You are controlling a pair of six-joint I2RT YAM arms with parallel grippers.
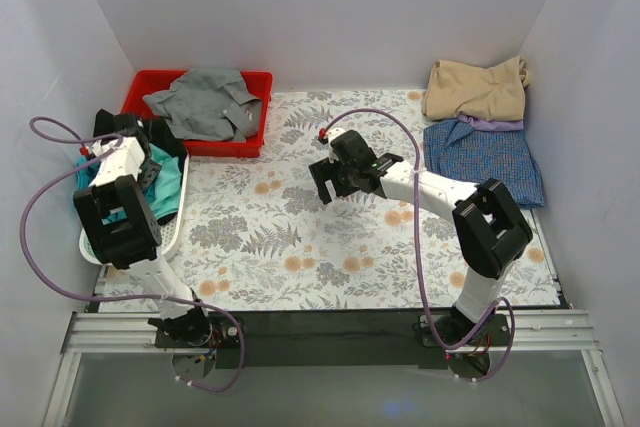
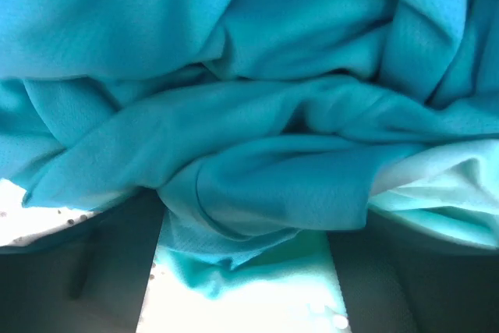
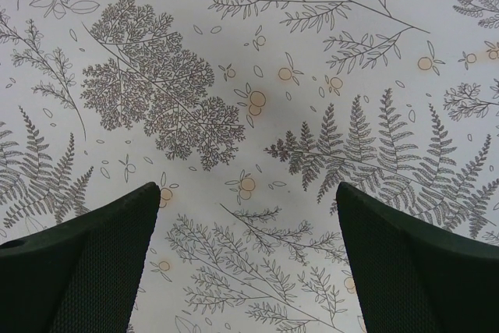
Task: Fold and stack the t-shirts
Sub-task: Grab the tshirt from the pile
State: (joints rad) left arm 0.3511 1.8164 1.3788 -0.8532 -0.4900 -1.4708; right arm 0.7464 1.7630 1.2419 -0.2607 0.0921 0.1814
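Observation:
A crumpled teal-blue t-shirt (image 1: 168, 182) lies in a white basket (image 1: 172, 230) at the left edge of the table. My left gripper (image 1: 140, 152) is down in that basket. In the left wrist view the teal t-shirt (image 2: 257, 115) fills the frame, and a fold of it bulges between the two dark fingers (image 2: 117, 271) of my left gripper (image 2: 243, 216), whose jaws stand wide apart. A paler mint-green cloth (image 2: 437, 185) shows beside it. My right gripper (image 1: 335, 187) (image 3: 245, 193) hangs open over the bare floral tablecloth (image 3: 257, 76), holding nothing.
A red bin (image 1: 255, 142) at the back left holds a grey shirt (image 1: 205, 102). A tan shirt (image 1: 475, 87) and a blue-purple checked shirt (image 1: 485, 157) lie at the back right. Black cloth (image 1: 105, 122) sits at the basket's far end. White walls enclose the table.

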